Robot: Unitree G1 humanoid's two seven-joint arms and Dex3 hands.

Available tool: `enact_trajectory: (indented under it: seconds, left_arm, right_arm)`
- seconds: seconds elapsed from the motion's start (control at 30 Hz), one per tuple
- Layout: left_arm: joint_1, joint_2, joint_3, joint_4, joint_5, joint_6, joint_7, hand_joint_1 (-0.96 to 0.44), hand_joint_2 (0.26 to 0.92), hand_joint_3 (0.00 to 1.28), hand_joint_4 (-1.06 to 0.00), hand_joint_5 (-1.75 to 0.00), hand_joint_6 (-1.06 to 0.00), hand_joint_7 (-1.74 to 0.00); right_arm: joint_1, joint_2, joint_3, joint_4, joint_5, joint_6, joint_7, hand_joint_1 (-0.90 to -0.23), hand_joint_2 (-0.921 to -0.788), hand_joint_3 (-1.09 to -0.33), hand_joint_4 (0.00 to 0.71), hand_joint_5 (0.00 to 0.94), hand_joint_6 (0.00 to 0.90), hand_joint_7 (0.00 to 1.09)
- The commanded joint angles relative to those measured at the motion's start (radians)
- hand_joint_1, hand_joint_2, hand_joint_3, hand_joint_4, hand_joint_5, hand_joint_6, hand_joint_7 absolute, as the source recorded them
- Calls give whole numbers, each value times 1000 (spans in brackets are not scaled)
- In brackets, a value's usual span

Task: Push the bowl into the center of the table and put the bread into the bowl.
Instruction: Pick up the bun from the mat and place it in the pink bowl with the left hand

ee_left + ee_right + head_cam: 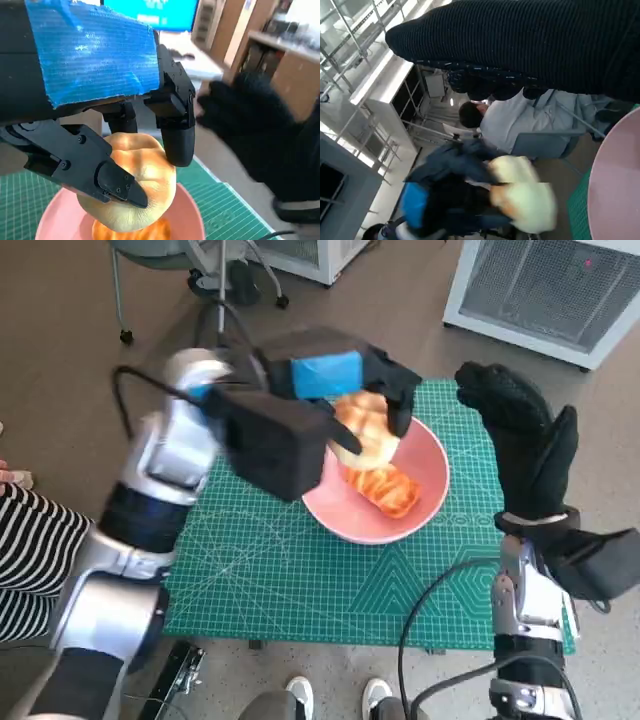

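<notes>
Right hand [525,445]: gloved, raised at right edge of bench [300,580], grasping nothing; fingers look extended in head view, none touching the bowl.
Bowl [425,495]: pink, on green mat, near bench centre, slightly to far right; one orange-glazed piece of bread already lying inside.
Bread [365,430]: pale round bun, pinched in left hand [345,390], held above far-left rim of bowl, not yet resting in it.
Left hand: clamped on bun from two sides, black fingers [177,135] pressing into crust.
Handling, judged: light, soft, compressible; dents under squeeze, so gentle pressure only. Dry crust, unlikely to slip. Best taken across widest part, as now. Bowl stiff, smooth, liable to slide if knocked.
Left wrist view: shows finger contact on bun and orange piece beneath.
Right wrist view: blurred; right hand's glove, bun and bowl edge, plus seated person [515,122] beyond.
Head view: alone gives bowl's place on bench.
</notes>
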Motion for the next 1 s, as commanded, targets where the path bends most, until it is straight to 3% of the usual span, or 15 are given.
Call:
enact_trajectory:
  seconds: [0.03,0.33,0.47,0.53,0.57,0.6,0.73,0.8,1.0]
  left_arm:
    - [-67,-35,-21,88,37,-14,33,0,920,54,-731,-1090,-605,-1220]
    - [-107,-91,-56,235,95,-16,83,0,920,57,-721,-1065,-612,-1247]
    - [-117,-109,-74,282,120,3,96,0,920,86,-672,-1099,-595,-1281]
    - [-119,-116,-84,301,135,13,98,0,921,137,-599,-1165,-551,-1332]
    - [-119,-118,-89,309,141,17,98,-18,895,130,-555,-1063,-504,-1222]
    - [-119,-120,-94,316,147,19,95,-41,863,109,-535,-827,-470,-995]
    - [-115,-121,-103,337,154,8,90,-150,821,34,-370,-193,-342,-414]
    - [-111,-119,-101,347,151,-10,91,-255,815,18,-263,-79,-280,-272]
    - [-90,-110,-81,356,128,-40,93,-474,830,13,-129,-9,-208,-148]
  right_arm:
    - [33,-3,-4,-9,-13,23,-17,-709,-921,-666,179,6,82,425]
    - [41,-5,-4,-20,-24,22,-34,-718,-921,-664,182,6,82,419]
    - [40,-9,-5,-21,-27,22,-39,-719,-921,-663,176,3,79,416]
    - [39,-12,-7,-20,-27,21,-40,-719,-921,-663,173,1,78,414]
    - [39,-13,-7,-18,-27,21,-40,-719,-921,-663,172,1,77,413]
    - [38,-14,-8,-18,-28,20,-40,-719,-921,-663,170,0,77,413]
    - [36,-16,-11,-16,-31,17,-41,-719,-921,-663,166,0,76,411]
    - [34,-16,-12,-12,-31,15,-41,-722,-921,-663,165,0,76,410]
    - [27,-14,-14,-7,-34,14,-41,-724,-921,-663,162,0,77,408]
